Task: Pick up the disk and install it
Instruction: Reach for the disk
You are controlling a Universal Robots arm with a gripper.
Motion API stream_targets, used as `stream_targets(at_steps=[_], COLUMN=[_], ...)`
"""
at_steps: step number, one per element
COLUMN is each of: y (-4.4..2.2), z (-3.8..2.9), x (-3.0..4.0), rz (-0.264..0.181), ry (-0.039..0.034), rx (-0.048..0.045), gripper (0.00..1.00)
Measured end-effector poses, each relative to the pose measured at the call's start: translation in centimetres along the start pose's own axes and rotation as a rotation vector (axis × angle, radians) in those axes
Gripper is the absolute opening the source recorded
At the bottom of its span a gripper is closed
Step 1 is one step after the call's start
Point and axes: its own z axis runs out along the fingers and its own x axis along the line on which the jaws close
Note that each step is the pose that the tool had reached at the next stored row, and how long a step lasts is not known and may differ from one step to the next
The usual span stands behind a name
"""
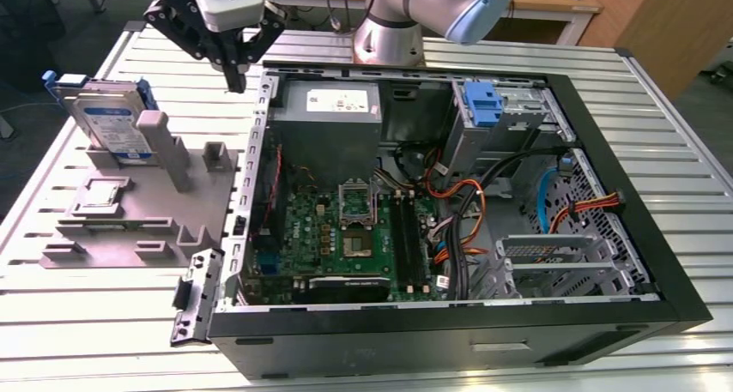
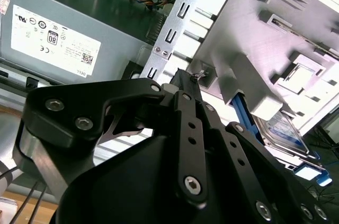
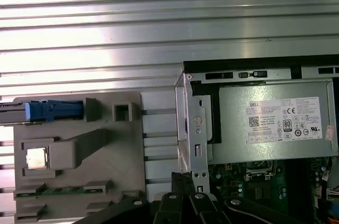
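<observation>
**Operator:** Which step am I on?

**Spotter:** By my reading, you're at the start of the pick-up. The disk [image 1: 109, 117] isn't in hand. It stands on edge in the grey holder [image 1: 137, 212], which sits just outside the open computer case [image 1: 458, 323], against the case's wall on the exterior view's left. In the first wrist view you meet the disk edge-on, with its blue carrier [image 3: 53, 110] facing the camera.

**Operator:** And my gripper?

**Spotter:** Your gripper [image 1: 235, 83] hangs above that same case wall, near the corner where the power supply [image 1: 326, 117] sits. It is apart from the disk. The fingers look pinched together at the tips with nothing between them.

**Operator:** What does reaching the disk ask of me?

**Spotter:** I'd judge three things. You need the fingers spread wide enough to straddle the disk's thin section. You need to move outward from the case wall until you're over the holder. And you need the wrist turned so the pads meet the flat faces, not the carrier's ends. Mind the holder's upright posts standing just beside the disk.
</observation>
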Motion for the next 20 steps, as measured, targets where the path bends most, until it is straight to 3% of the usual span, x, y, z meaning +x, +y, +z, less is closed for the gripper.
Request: stream_targets(at_steps=[2, 11, 20], y=[-0.05, -0.06, -0.12], z=[0.05, 0.06, 0.07], x=[0.61, 0.78, 1.58], rz=[0.0, 0.0, 0.0], ry=[0.0, 0.0, 0.0001], rx=[-0.0001, -0.0001, 0.0], gripper=[0.1, 0.1, 0.1])
